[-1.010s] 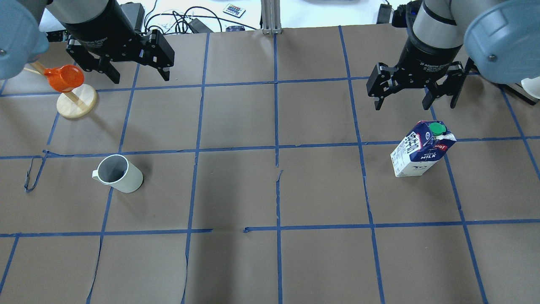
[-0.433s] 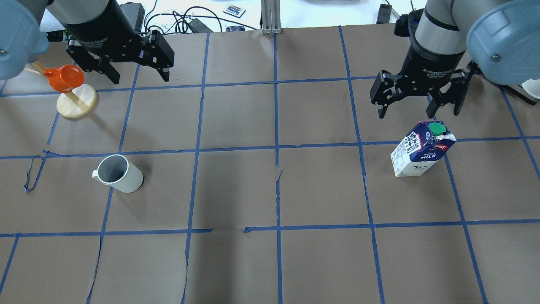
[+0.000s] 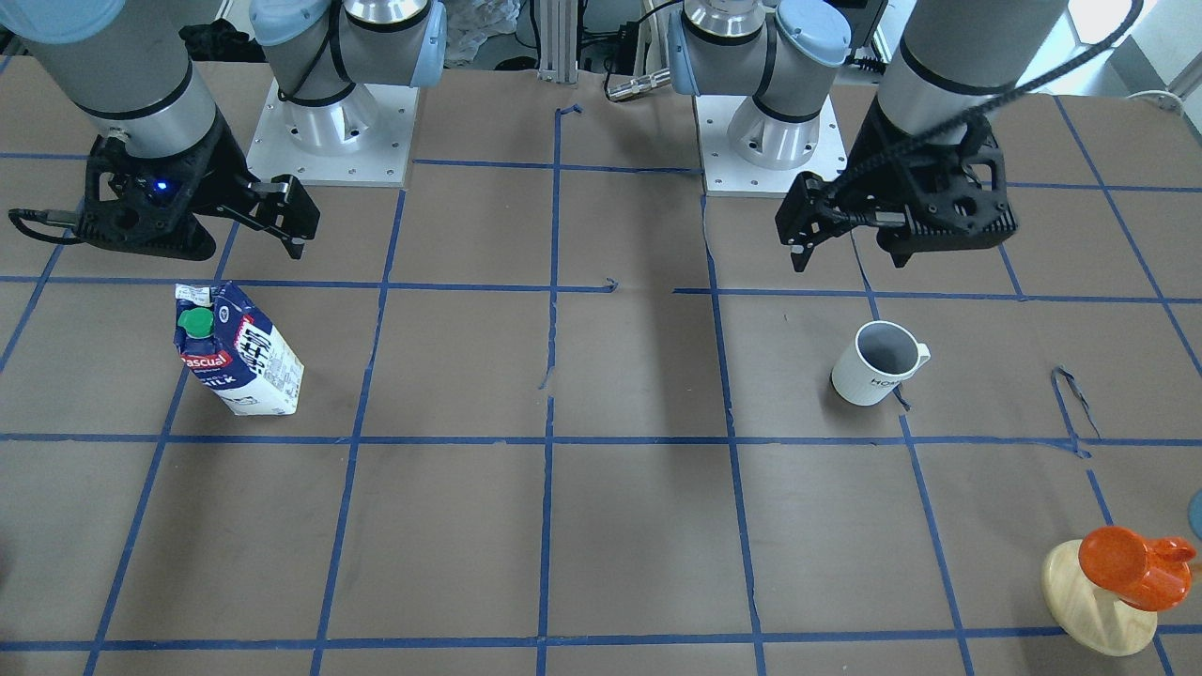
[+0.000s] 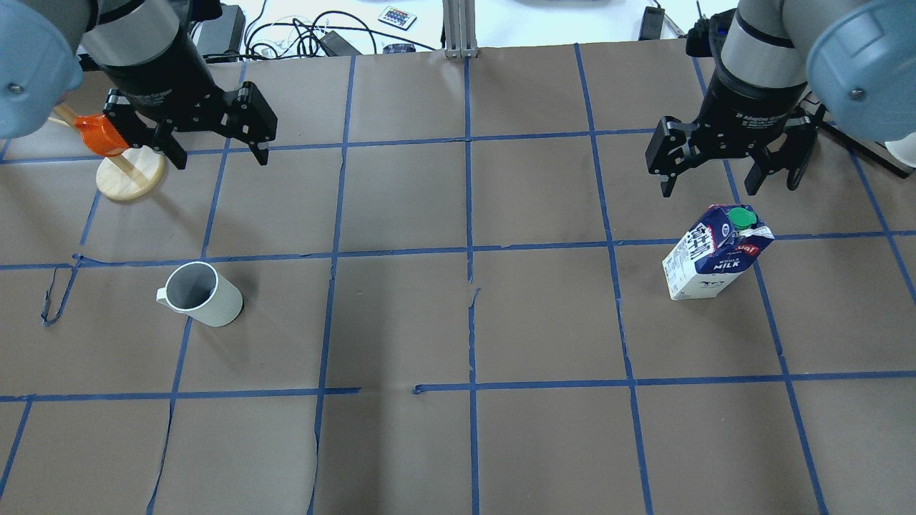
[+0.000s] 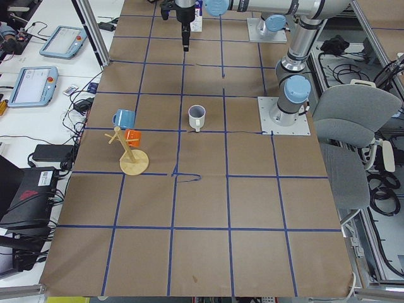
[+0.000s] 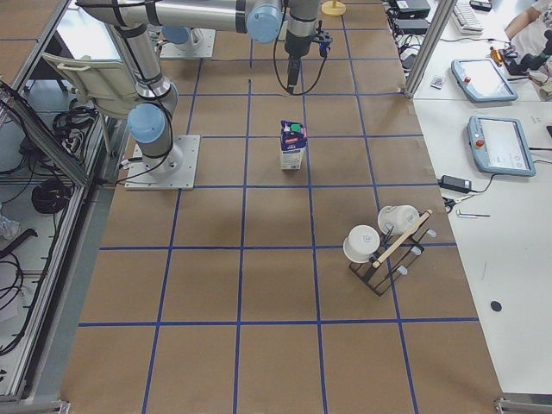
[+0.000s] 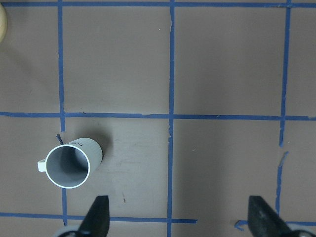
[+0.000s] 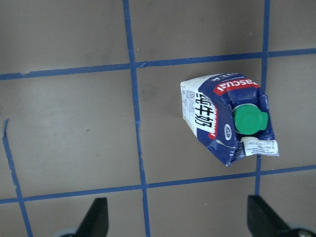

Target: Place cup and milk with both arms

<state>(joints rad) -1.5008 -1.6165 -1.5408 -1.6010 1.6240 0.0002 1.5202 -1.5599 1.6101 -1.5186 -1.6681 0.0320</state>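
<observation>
Blue tape lines (image 4: 469, 248) cross the brown paper table (image 4: 401, 322). Left black pincer (image 4: 220, 154) and right black pincer (image 4: 715, 184) gape wide.

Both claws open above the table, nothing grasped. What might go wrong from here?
1. In the right wrist view the milk sits off centre, in line with one finger of the right claw. A straight descent might hit its top and tip it.
2. The cup is likewise offset toward one finger of the left claw, so the rim may get struck.
</observation>
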